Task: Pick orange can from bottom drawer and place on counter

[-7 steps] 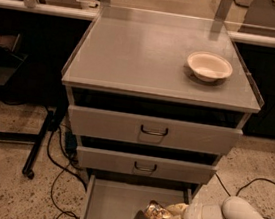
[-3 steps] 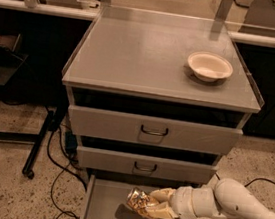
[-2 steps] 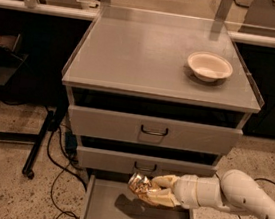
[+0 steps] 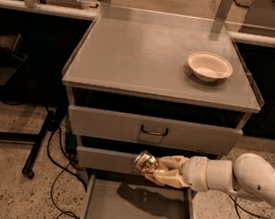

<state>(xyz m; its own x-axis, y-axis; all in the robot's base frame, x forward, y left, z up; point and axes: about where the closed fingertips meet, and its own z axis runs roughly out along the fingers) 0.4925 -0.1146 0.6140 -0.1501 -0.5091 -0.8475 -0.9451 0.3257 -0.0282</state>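
Nearest me, the bottom drawer (image 4: 134, 213) stands pulled open, its grey floor showing only a shadow. Loose cables (image 4: 56, 171) trail over the speckled floor to its left. Just above the drawer my gripper (image 4: 159, 169) hangs in front of the middle drawer (image 4: 103, 159). Its fingers are pinched on the orange can (image 4: 145, 162), which is clear of the tray with its silver end pointing left. I judge the pick done. What's left is raising the can past the top drawer (image 4: 125, 126) and setting it on the counter (image 4: 139, 56). That top offers open room toward its front and left edges, and a white bowl (image 4: 209, 66) sits near the right edge. Behind the back edge I see rails and dim benches.
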